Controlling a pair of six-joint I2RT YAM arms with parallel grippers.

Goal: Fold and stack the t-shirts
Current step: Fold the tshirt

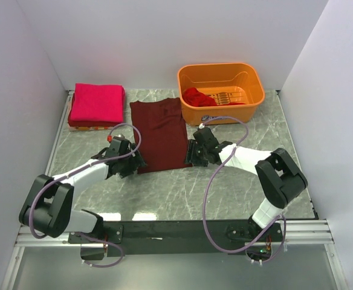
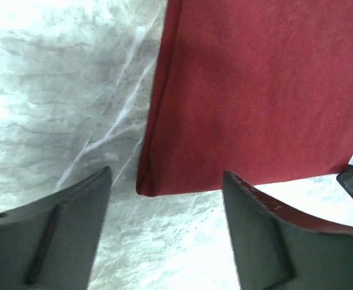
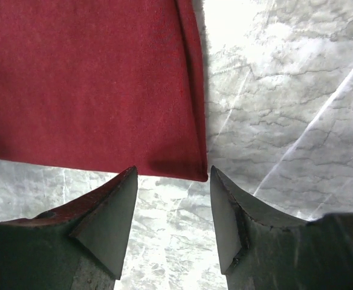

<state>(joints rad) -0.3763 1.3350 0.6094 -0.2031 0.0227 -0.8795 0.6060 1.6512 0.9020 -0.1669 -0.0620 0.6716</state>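
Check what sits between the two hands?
The near end of the maroon shirt, lying flat on the table, spans the gap between the left hand and the right hand. The top view shows it.

Looks like a robotics lab test cell, not a home. Plain white panel walls (image 1: pixel 164 42) box in 3 sides of a marble-look tabletop (image 1: pixel 243 190). Alu rail (image 1: pixel 312 231) runs along the near edge w/ my left arm (image 1: pixel 74 178) & right arm (image 1: pixel 276 181) bolted there, and purple cables (image 1: pixel 206 202) loop loose.
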